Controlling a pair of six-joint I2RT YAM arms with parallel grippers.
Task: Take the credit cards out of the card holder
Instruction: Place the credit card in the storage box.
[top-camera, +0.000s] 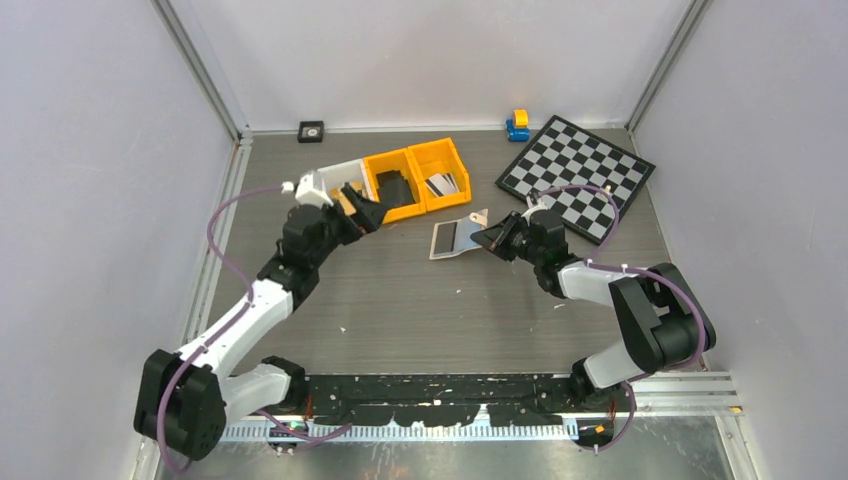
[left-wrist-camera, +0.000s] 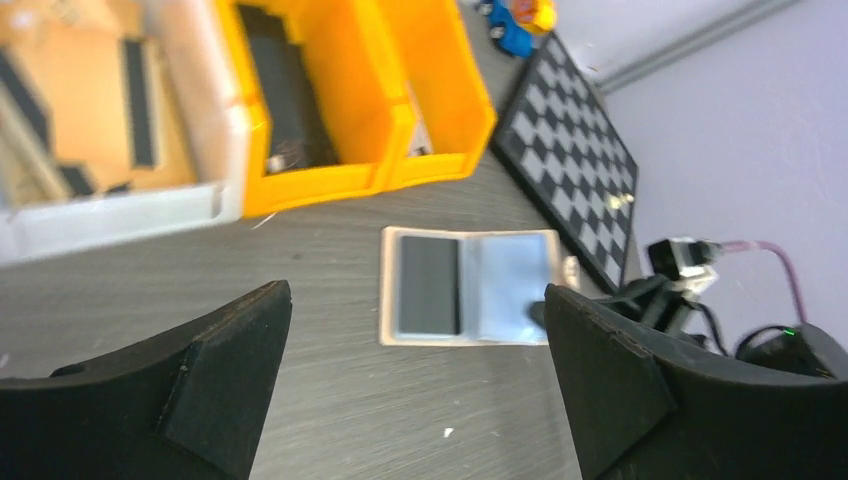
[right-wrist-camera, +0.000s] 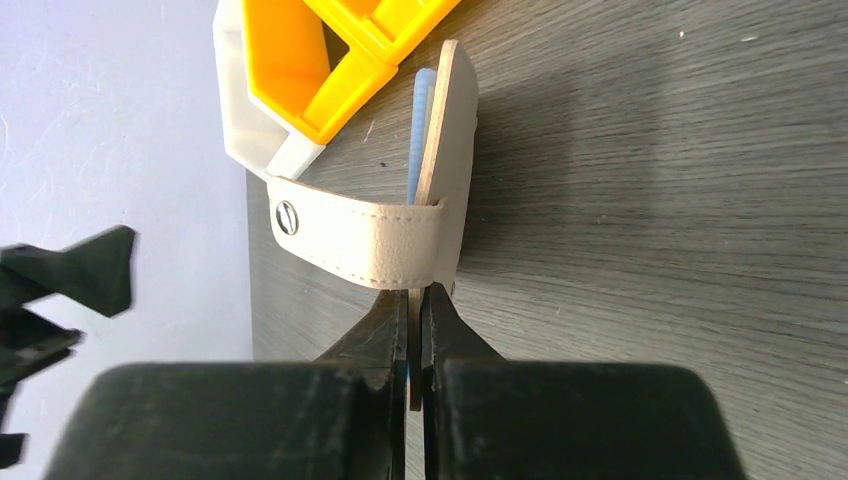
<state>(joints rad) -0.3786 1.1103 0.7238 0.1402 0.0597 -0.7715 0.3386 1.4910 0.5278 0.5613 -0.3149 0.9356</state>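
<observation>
Now card holder (right-wrist-camera: 452, 130) in right hand (right-wrist-camera: 415, 305)

My worktop (top-camera: 420, 300) is grey wood-grain. Near its far edge a white bin (top-camera: 335, 178) and two orange bins (top-camera: 400, 185) sit side by side. A chessboard (top-camera: 578, 175) fills the far right corner, with a blue-and-yellow toy (top-camera: 517, 124) beside it. A small black square (top-camera: 311, 131) marks the far left corner. The card holder (top-camera: 455, 238) lies open toward the middle.

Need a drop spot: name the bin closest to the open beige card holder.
The orange plastic bin at the row's right end, directly behind the beige bifold card holder. The middle orange bin and the white plastic bin sit further left.
</observation>
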